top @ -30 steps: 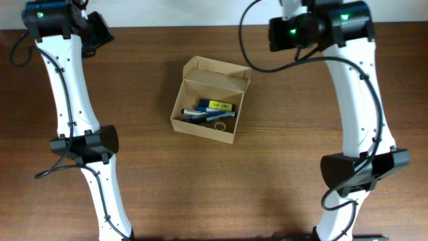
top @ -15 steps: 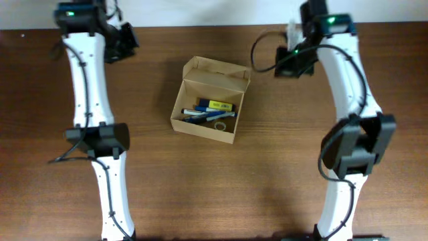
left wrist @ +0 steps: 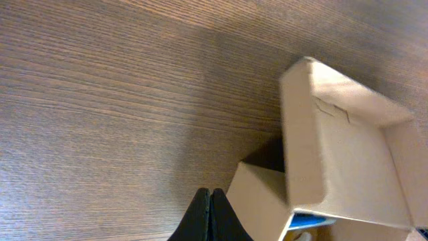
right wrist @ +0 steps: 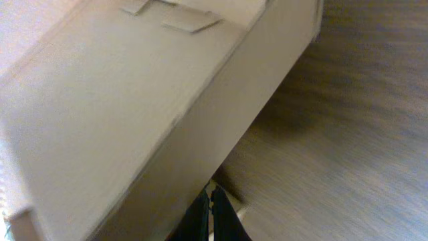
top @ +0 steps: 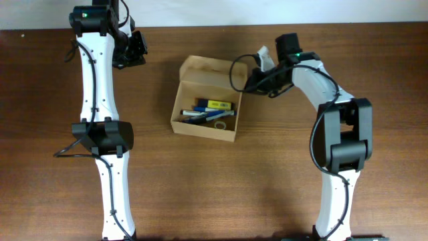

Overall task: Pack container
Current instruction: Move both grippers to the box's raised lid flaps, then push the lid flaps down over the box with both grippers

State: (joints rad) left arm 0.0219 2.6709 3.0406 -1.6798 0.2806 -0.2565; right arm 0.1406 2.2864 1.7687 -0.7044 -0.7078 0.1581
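Observation:
The container (top: 200, 128) is a small tan cardboard box at the table's middle, with its flap lid (top: 204, 68) standing open at the back. Inside lie blue markers (top: 196, 112), a yellow highlighter (top: 218, 105) and a small ring (top: 220, 124). My right gripper (top: 249, 82) is shut, its tips against the lid's right end; the right wrist view shows the shut fingers (right wrist: 209, 215) under the tan lid (right wrist: 134, 100). My left gripper (top: 137, 51) is shut and empty, to the box's back left. In the left wrist view the fingers (left wrist: 209, 215) sit beside the box (left wrist: 334, 161).
The dark wooden table (top: 281, 181) runs to a pale wall edge at the back. Both white arms reach in from the front, and the right arm's black cable (top: 235, 67) loops over the box's back right corner.
Both arms have swung in toward the box. The left gripper moved right. The right gripper moved left and down to the lid's right end.

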